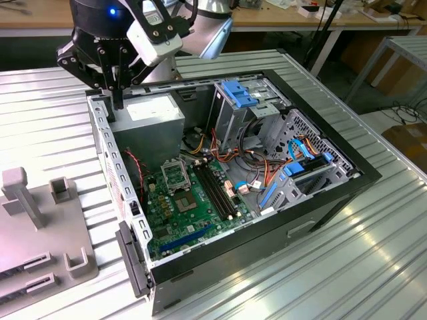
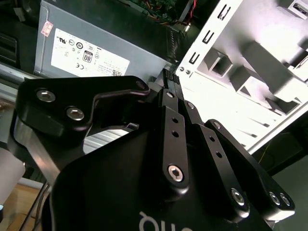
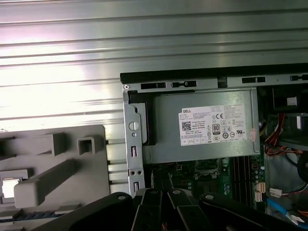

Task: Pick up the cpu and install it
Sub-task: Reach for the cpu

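In the first wrist view the cpu (image 3: 9,188) shows as a small pale square lying in a recess of the grey fixture (image 3: 72,168), outside the open computer case. My gripper (image 1: 118,101) hangs over the case's back corner at the exterior view's left, just above the grey power supply (image 1: 155,112). Its black fingers (image 2: 174,125) lie close together, shut, with nothing seen between them. The black-and-metal cpu socket (image 1: 175,177) sits on the green motherboard (image 1: 193,213) inside the case, below and to the right of the gripper.
The case (image 1: 333,193) lies on its side on a ribbed metal table (image 1: 373,267). Drive cages (image 1: 240,100), blue cables and coloured wires crowd its far half. The grey fixture (image 1: 40,227) with upright posts stands beside the case at the exterior view's left.
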Robot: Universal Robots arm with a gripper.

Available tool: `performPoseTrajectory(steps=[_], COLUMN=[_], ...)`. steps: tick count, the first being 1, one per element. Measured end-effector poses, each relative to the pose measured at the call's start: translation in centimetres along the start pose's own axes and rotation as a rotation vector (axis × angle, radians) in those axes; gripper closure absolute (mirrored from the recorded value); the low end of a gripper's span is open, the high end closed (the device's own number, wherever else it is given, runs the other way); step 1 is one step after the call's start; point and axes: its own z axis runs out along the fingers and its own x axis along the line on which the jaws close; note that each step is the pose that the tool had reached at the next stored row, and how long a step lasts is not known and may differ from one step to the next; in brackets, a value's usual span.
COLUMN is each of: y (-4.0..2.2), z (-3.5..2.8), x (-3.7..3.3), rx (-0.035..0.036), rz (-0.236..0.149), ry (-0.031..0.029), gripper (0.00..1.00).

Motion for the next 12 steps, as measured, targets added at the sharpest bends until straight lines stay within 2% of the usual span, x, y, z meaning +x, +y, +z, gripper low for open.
performPoseTrajectory(steps=[12], y=[-0.07], z=[-0.01], x=[1.01], rx=[0.0000], rz=[0.000], ry=[0.0003], gripper=[0.89])
